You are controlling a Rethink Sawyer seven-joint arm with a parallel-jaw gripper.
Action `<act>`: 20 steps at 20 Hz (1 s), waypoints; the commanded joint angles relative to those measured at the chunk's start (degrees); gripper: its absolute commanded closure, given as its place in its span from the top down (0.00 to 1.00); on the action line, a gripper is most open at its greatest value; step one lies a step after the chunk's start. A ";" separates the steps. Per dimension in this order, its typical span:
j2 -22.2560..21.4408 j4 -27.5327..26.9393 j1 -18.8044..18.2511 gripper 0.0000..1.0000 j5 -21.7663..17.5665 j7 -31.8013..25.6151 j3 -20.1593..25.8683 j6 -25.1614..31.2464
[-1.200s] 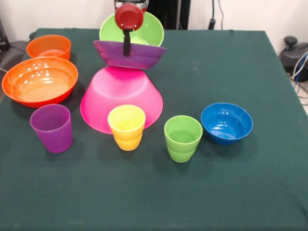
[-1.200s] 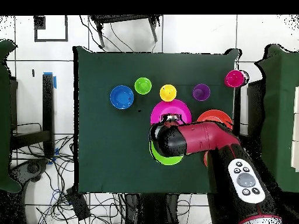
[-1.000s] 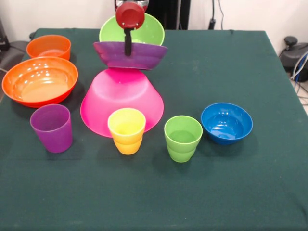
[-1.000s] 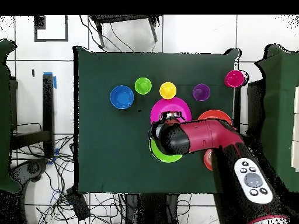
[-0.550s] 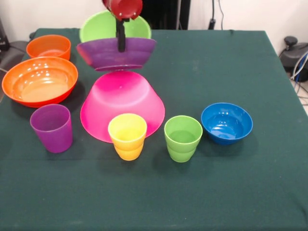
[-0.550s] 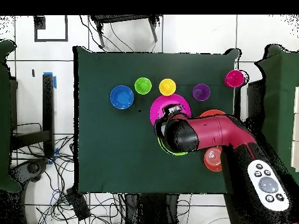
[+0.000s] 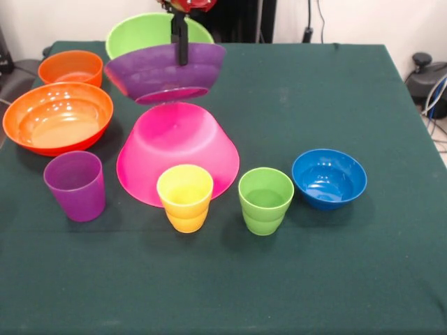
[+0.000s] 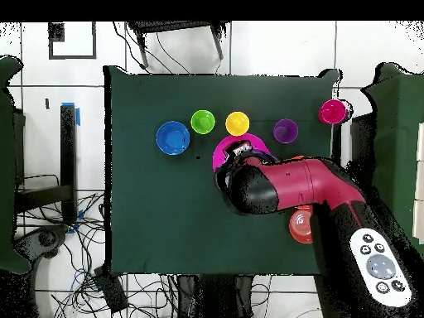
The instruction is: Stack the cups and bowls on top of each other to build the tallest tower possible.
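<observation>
Gripper stood clamped on purple bowl's rim, its red housing at top edge above it. Lime green bowl sat nested in purple bowl, both raised over inverted pink bowl. Yellow cup touched pink bowl's front; green cup, blue bowl stood nearby.

**Inspector:** Surface?

**Assistant:** A table under dark green cloth.

**Inspector:** Resting directly on it?

**Assistant:** An inverted glossy pink plastic bowl; just in front, a yellow ribbed tumbler and a green ribbed tumbler. A purple tumbler, a small blue bowl, a large orange bowl and a small orange bowl stand apart.
</observation>
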 commanded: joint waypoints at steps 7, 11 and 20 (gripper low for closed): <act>0.96 1.71 0.55 0.00 2.65 -10.95 4.22 4.44; 0.14 2.05 1.06 0.00 2.49 -10.37 3.19 4.93; 6.37 -1.39 5.38 0.00 1.10 -4.13 -3.08 7.40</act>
